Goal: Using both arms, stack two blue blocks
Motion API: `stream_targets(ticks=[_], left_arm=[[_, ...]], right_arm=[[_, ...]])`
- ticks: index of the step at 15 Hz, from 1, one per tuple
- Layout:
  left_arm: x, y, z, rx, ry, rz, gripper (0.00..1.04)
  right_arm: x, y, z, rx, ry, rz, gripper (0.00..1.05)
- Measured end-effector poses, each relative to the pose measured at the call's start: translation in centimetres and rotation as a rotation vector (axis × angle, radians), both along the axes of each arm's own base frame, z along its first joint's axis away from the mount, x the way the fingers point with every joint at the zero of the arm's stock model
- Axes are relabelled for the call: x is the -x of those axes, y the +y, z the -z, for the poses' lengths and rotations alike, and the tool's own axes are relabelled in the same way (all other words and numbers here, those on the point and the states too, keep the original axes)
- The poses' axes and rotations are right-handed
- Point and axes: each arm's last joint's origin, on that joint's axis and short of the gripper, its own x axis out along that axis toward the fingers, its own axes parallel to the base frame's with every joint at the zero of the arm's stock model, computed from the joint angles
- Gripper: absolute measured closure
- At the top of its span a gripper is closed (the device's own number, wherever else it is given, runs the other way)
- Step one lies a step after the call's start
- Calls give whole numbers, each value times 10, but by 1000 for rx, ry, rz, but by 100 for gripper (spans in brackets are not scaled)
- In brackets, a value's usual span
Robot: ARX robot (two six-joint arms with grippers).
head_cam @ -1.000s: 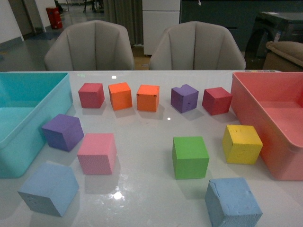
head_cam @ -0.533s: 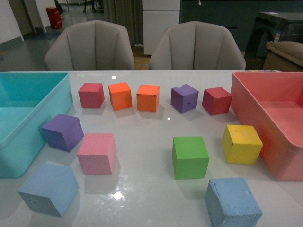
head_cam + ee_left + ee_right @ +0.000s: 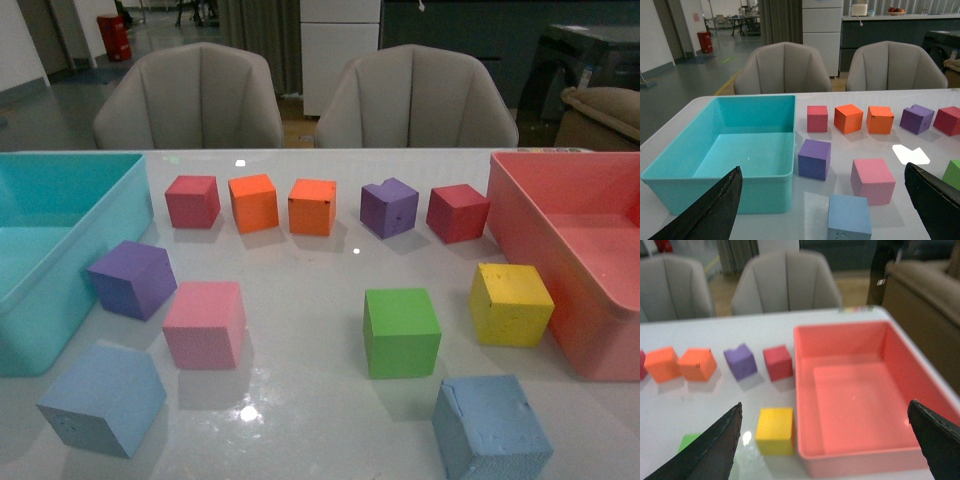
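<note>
Approach looks to be the step in hand: neither arm shows in the front view, and both targets lie untouched at the near edge of the glossy white surface (image 3: 300,310). The left pale dusty-blue foam cube (image 3: 103,398) sits corner-on. The right pale dusty-blue foam cube (image 3: 492,428) lies well apart from it.

The next move, I judge, calls for each arm to descend over the cube on its own side, square its fingers to two opposite faces, and close. One cube then has to be carried across and set on the other.

The left end effector (image 3: 822,170) has its black fingers spread wide with nothing between them, and its blue cube lies ahead, not touched. The right end effector (image 3: 825,404) is equally wide and empty, and its blue cube is outside its camera's view.

Farther on stand a pink foam cube (image 3: 204,325), a green foam cube (image 3: 402,332), a yellow foam cube (image 3: 511,304) and a purple foam cube (image 3: 132,279).

A teal plastic bin (image 3: 40,330) flanks the left side and a coral-pink plastic bin (image 3: 530,250) the right. Behind them a row of red, orange and purple cubes crosses the surface. Two grey upholstered chairs (image 3: 190,95) stand beyond.
</note>
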Motion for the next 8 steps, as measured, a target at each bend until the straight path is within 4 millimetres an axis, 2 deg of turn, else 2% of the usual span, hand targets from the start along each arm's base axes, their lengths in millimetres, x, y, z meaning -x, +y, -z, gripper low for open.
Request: stream_targets(ticks=[2,3,4,6,8], left_arm=[[0,0,0,0,0,0,7],[0,0,0,0,0,0,7],[0,0,0,0,0,0,7],[0,0,0,0,0,0,7],[0,0,0,0,0,0,7]], right_arm=[[-44,22,32,-26,255,-80,6],[-55,34,51,-32,360,-115,6],[-61,48,74,-32,466,-150,6],[-61,72,103,-33,606,-211,6],[-63,88,114,-48,666,-234,6]])
